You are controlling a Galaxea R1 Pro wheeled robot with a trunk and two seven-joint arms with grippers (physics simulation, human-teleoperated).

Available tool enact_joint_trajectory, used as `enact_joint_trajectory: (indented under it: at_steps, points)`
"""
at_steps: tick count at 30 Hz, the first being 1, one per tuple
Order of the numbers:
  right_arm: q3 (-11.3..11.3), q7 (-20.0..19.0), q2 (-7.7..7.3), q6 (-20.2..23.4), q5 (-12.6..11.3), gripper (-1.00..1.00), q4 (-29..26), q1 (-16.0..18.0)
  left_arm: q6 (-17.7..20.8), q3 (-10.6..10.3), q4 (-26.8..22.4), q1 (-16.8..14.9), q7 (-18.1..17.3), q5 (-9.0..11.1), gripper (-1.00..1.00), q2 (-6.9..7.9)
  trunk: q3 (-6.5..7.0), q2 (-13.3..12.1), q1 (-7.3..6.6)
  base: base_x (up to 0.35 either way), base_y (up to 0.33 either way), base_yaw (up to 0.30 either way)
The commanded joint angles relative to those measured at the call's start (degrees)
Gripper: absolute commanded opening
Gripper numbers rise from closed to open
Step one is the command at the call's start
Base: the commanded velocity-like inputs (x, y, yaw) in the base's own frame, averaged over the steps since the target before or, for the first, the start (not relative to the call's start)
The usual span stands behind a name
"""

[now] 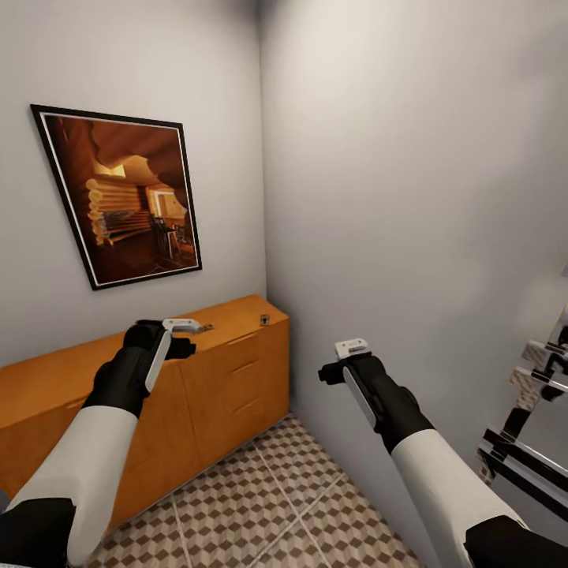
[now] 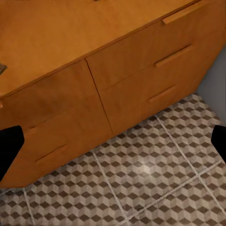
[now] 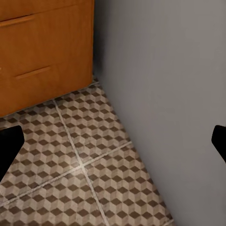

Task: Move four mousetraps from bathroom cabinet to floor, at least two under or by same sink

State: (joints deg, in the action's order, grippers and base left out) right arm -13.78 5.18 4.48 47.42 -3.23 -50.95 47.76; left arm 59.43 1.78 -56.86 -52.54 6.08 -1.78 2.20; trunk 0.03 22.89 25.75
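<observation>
Here, the cabinet (image 1: 213, 371) is seen standing against the left wall in the head view, its orange-brown top smooth and its drawer fronts fitted with slim handles. One small dark mousetrap (image 1: 265, 319) is seen lying on the top near the far corner, close to the side wall. Another small object lies on the top just beside the left gripper (image 1: 192, 326), too small to be told apart clearly. The left gripper is held over the front edge of the cabinet top; in the left wrist view its fingers (image 2: 10, 148) are seen spread wide, with nothing between them, above the drawers and the bathroom floor (image 2: 141, 179). The right gripper (image 1: 351, 349) is held in the air near the grey side wall, well apart from the cabinet; its fingers (image 3: 9, 147) are likewise spread wide and empty. A framed picture (image 1: 122, 193) is hung above the cabinet.
</observation>
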Motion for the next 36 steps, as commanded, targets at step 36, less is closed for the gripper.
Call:
enact_joint_trajectory:
  at_steps: [36]
  points:
    - [-8.8, 0.4, 5.52, 0.7, -0.7, 1.00, 3.3, 0.0, -0.2, 0.2, 0.8, 0.0, 0.0, 0.0, 1.00, 0.70, -0.03, 0.0, 0.04, 0.143, 0.031, 0.000]
